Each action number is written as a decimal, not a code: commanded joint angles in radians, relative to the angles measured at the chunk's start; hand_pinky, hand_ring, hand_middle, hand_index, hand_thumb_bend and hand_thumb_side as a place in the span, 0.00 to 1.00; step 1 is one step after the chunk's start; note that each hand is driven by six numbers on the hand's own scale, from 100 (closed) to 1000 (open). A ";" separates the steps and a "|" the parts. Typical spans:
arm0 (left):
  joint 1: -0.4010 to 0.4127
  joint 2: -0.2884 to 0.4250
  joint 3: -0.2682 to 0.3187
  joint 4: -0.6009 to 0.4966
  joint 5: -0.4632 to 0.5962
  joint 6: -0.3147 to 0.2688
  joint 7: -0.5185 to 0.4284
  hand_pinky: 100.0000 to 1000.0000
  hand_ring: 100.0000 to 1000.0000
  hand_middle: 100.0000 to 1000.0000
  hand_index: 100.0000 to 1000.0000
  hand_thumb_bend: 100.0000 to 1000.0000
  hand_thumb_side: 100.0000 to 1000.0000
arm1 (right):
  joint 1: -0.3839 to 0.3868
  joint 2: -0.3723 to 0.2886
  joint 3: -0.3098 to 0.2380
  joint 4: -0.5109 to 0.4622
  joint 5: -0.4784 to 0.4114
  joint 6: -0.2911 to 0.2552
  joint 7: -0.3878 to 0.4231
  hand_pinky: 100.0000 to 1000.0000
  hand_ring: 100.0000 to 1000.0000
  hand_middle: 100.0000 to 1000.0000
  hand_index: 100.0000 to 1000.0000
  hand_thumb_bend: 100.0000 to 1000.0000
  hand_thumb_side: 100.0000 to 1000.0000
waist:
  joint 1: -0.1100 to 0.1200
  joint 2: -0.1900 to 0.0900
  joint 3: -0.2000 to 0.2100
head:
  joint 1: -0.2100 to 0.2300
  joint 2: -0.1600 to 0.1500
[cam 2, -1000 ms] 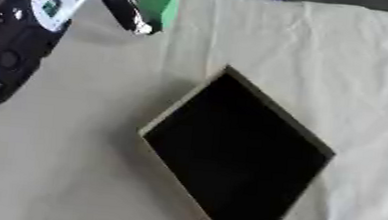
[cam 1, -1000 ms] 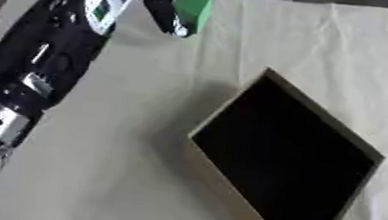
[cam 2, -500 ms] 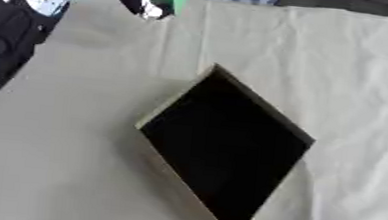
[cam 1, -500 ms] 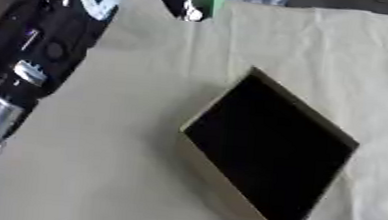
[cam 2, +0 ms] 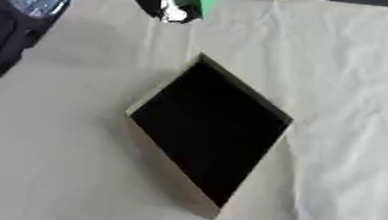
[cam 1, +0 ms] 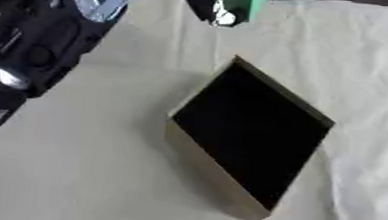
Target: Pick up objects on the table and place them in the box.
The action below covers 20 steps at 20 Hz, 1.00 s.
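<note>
Left hand (cam 1: pixel 209 3) lifted green object (cam 1: pixel 242 0) higher

Both views look steeply down from the robot's head onto the cloth-covered table (cam 1: pixel 78 172), close enough that the open box (cam 1: pixel 247 139) fills the middle. The left eye view sets the box further right; the right eye view shows more cloth at the right (otherwise nearly the same picture). The left arm (cam 1: pixel 36 43) enters at upper left in both.
</note>
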 commanded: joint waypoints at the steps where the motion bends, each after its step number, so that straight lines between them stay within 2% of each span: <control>1: 0.015 0.001 -0.012 -0.131 0.056 0.060 -0.021 0.53 0.60 0.61 0.78 0.00 0.14 | -0.004 -0.033 -0.020 -0.015 0.005 0.003 -0.022 0.60 0.64 0.54 0.72 0.00 0.72 | -0.001 -0.029 0.008 | -0.018 0.022; 5: 0.068 -0.022 -0.026 -0.235 0.071 0.113 -0.036 0.51 0.58 0.61 0.78 0.00 0.13 | 0.003 -0.035 -0.031 -0.015 0.015 0.014 -0.047 0.60 0.64 0.54 0.72 0.00 0.73 | -0.001 -0.036 0.025 | -0.035 0.029; 11: 0.140 -0.049 -0.054 -0.334 -0.009 0.117 -0.058 0.51 0.58 0.63 0.79 0.00 0.10 | 0.015 -0.033 -0.037 -0.015 0.031 0.026 -0.069 0.59 0.64 0.54 0.72 0.00 0.73 | -0.004 -0.034 0.059 | -0.056 0.027; 16: 0.174 -0.048 -0.073 -0.345 -0.055 0.094 -0.073 0.51 0.57 0.62 0.78 0.00 0.10 | 0.015 -0.023 -0.034 -0.015 0.035 0.032 -0.077 0.59 0.63 0.53 0.71 0.00 0.74 | -0.010 -0.025 0.065 | -0.054 0.022; 20: 0.201 -0.062 -0.092 -0.307 -0.086 0.062 -0.068 0.50 0.56 0.60 0.77 0.00 0.11 | 0.012 -0.011 -0.029 -0.015 0.034 0.032 -0.074 0.59 0.63 0.53 0.71 0.00 0.75 | -0.017 -0.014 0.055 | -0.048 0.014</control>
